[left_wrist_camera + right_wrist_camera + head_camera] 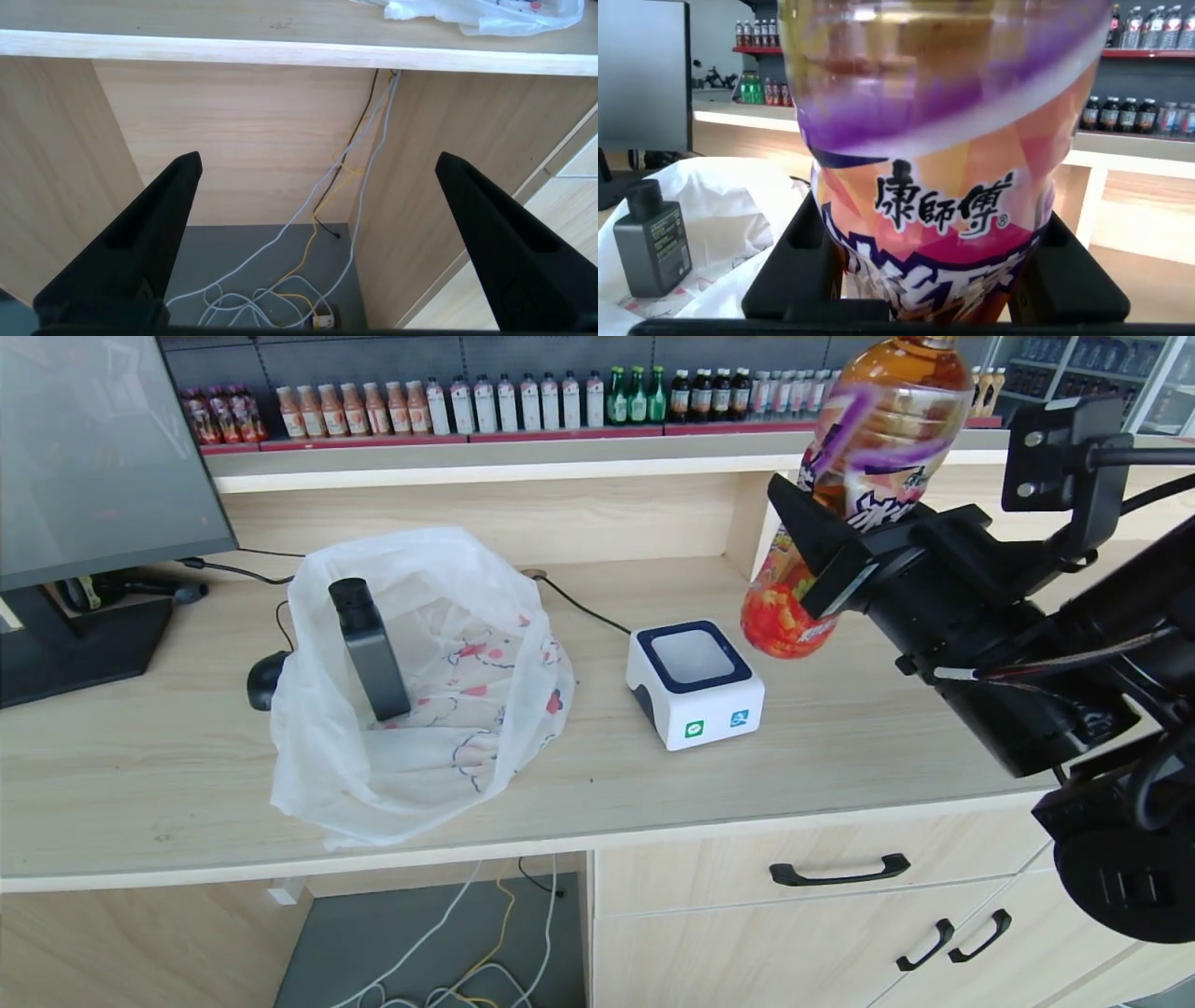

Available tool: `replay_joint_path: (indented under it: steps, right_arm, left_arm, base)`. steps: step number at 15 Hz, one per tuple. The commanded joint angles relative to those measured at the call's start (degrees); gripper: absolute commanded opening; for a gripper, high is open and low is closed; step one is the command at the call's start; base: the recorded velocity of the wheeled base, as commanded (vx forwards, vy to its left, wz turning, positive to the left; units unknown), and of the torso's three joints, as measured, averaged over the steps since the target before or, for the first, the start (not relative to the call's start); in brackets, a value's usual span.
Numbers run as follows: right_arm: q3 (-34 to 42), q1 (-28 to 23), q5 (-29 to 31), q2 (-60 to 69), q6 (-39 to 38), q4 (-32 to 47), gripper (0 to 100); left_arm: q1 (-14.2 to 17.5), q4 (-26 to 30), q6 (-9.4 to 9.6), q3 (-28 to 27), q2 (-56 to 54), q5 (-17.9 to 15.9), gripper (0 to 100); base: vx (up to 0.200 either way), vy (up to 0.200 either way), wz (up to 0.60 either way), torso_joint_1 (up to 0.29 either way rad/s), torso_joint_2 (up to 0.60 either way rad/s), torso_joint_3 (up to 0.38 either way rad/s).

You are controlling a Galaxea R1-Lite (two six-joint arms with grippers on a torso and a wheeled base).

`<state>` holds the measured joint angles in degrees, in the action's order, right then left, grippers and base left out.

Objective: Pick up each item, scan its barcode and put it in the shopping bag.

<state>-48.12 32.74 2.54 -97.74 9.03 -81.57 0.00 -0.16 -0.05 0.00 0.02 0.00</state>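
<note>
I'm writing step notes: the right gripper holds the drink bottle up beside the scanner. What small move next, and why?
Probably carry the bottle toward the robot's left and lower it over the scanner window. The right gripper holds it tilted in the air, right of the scanner, so a scan seems due before the shopping bag.

Head camera high over counter (pixel 840 737), wrist cameras lower, shopping bag (pixel 317 747) in all 3

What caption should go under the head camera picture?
Right gripper holds a drink bottle in the air near the scanner; a dark bottle stands in the shopping bag.
</note>
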Motion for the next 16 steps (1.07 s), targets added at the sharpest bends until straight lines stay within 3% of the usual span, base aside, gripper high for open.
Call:
replay_joint_path:
  steps: [1, 16]
  right_arm:
    - [-0.2, 0.0, 0.0, -0.3, 0.0, -0.1, 0]
    - [0.8, 0.0, 0.3, -1.7, 0.0, -1.7, 0]
  left_arm:
    - [0.0, 0.0, -0.04, 0.0, 0.0, 0.0, 100]
    - [0.0, 0.0, -0.13, 0.0, 0.0, 0.0, 100]
  base:
    - [0.0, 0.2, 0.0, -0.002, 0.0, 0.002]
    - [0.0, 0.2, 0.0, 0.004, 0.0, 0.002]
